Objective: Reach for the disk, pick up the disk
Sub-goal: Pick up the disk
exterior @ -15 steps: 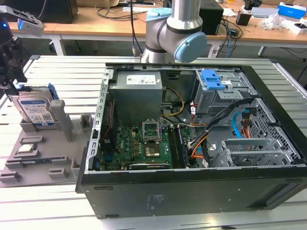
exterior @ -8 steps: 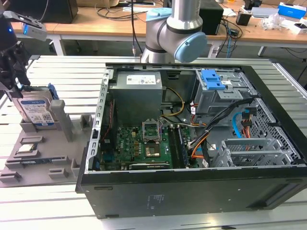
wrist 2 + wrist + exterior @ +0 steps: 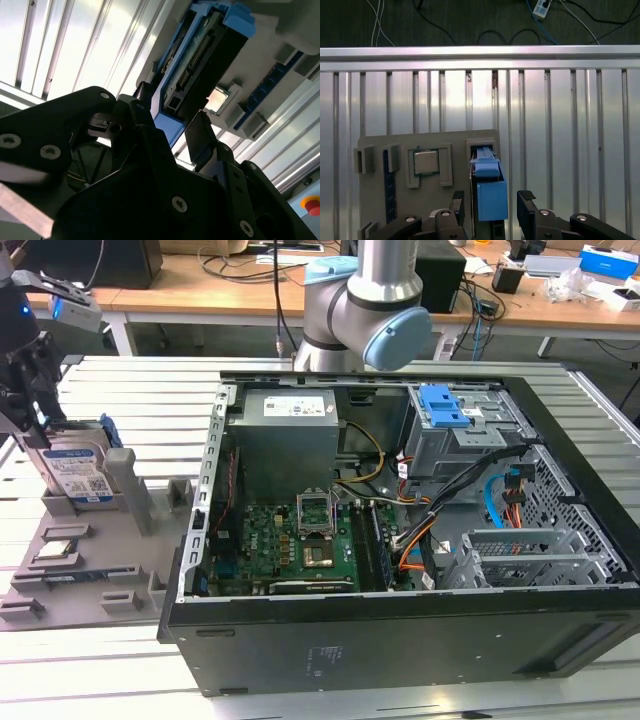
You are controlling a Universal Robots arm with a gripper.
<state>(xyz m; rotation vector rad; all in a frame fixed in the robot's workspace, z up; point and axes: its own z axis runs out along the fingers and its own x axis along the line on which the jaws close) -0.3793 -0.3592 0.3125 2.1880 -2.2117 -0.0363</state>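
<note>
Nearest the exterior camera, on the slatted metal desk (image 3: 60,660): open computer case (image 3: 400,640), black wall toward the lens. Motherboard (image 3: 300,540), power supply (image 3: 285,435) and a blue-latched drive cage (image 3: 445,405) are exposed inside.

Just beside the case, on the exterior view's left, lies a grey fixture plate (image 3: 90,585) with raised slots. A small silver chip (image 3: 58,550) sits flat in one pocket.

Farther back on the same plate the disk (image 3: 80,475) stands upright on edge in a slot, label toward the camera. A grey post (image 3: 122,485) of the fixture stands just beside it on the case side, between disk and case.

Pincer (image 3: 38,430) hangs over the disk's upper edge, near the exterior view's left border. In the first wrist view it is released: the two black fingers (image 3: 526,205) stand either side of the blue bracket (image 3: 492,197), a slim gap showing on each side. The second wrist view shows the same straddle, fingers (image 3: 200,135) flanking the disk's edge (image 3: 200,60). Whether one finger touches the bracket there, cannot tell.

Arm: shoulder joint (image 3: 365,310) stands behind the case, its column leaving the picture upward. The wrist end enters at the exterior view's upper left, pincer pointing down at the plate.

Beyond the arm is a wooden desk (image 3: 200,295) carrying cables and boxes.
</note>
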